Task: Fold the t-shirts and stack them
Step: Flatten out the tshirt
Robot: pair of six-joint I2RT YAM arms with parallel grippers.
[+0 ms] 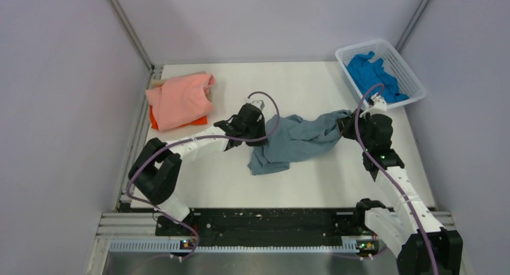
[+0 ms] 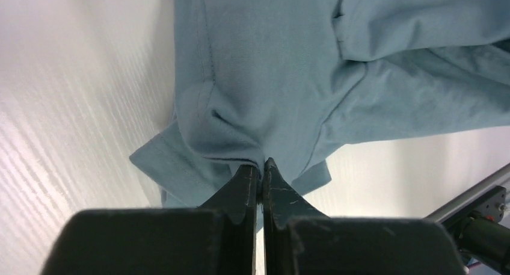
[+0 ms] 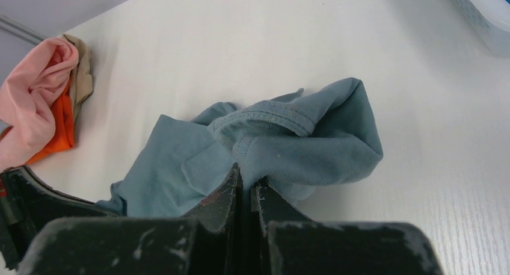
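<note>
A crumpled grey-blue t-shirt (image 1: 298, 141) lies mid-table between both arms. My left gripper (image 1: 260, 130) is shut on the shirt's left edge; the left wrist view shows the cloth (image 2: 270, 70) pinched at the fingertips (image 2: 248, 176). My right gripper (image 1: 344, 124) is shut on the shirt's right end, where the ribbed hem (image 3: 270, 142) sits between its tips. A salmon-pink t-shirt (image 1: 180, 97) lies folded on an orange t-shirt (image 1: 157, 122) at the far left. A bright blue t-shirt (image 1: 374, 75) sits in the basket.
The white mesh basket (image 1: 415, 82) stands at the far right corner. Grey walls enclose the table on three sides. A metal rail (image 1: 270, 227) runs along the near edge by the arm bases.
</note>
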